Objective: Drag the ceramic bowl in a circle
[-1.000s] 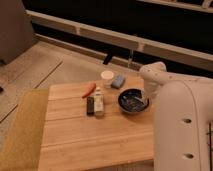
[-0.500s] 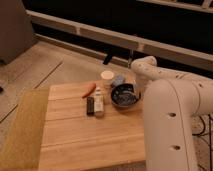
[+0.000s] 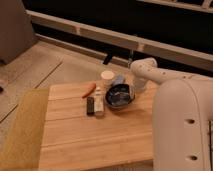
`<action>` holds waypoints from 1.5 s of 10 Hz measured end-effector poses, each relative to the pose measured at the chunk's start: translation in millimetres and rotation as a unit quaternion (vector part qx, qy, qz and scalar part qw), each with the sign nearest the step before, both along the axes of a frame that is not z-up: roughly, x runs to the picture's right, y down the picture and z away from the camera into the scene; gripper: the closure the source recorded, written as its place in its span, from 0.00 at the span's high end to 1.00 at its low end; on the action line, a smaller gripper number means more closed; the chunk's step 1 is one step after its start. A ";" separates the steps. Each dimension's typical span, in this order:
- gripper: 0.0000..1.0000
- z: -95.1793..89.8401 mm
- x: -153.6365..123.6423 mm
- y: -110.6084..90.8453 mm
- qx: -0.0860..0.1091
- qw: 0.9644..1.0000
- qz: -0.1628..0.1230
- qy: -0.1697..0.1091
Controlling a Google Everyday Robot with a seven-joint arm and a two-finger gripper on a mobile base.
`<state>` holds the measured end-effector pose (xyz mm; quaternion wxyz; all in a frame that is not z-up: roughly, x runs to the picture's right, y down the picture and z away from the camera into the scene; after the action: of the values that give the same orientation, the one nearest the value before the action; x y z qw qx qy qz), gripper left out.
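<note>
At the far right of the wooden desk (image 3: 95, 135), your claw (image 3: 131, 93) comes down at the right rim of the ceramic bowl (image 3: 120, 96), its fingers pressed together. You cannot make out from this view whether they pinch the rim or only touch it, since the white arm (image 3: 160, 77) covers that spot. The bowl, dark and glossy, sits flat on the desk near its back edge. Just behind it stands a small white cup (image 3: 107, 77), with a pale blue thing (image 3: 119, 80) beside the cup, touching or nearly touching the bowl's far rim. To the bowl's left lie a small white bottle (image 3: 98, 98), a dark flat bar (image 3: 90, 105) alongside it, and an orange-red item (image 3: 88, 90) further back. A yellow-green mat (image 3: 22, 130) borders the desk's left side.
</note>
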<state>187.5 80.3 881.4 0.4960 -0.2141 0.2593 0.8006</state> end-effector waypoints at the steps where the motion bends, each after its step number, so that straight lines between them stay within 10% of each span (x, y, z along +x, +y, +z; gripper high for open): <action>1: 0.00 -6.5 2.4 10.2 -0.005 1.000 0.012 0.000; 8: 0.00 -24.5 79.1 65.4 -0.073 0.994 0.022 0.073; 11: 0.00 -6.4 108.4 41.5 -0.067 0.994 -0.006 0.087; 15: 0.00 15.2 79.9 -18.0 -0.026 0.996 -0.073 0.051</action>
<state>267.4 62.2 896.6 0.5334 -0.1662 0.3204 0.7650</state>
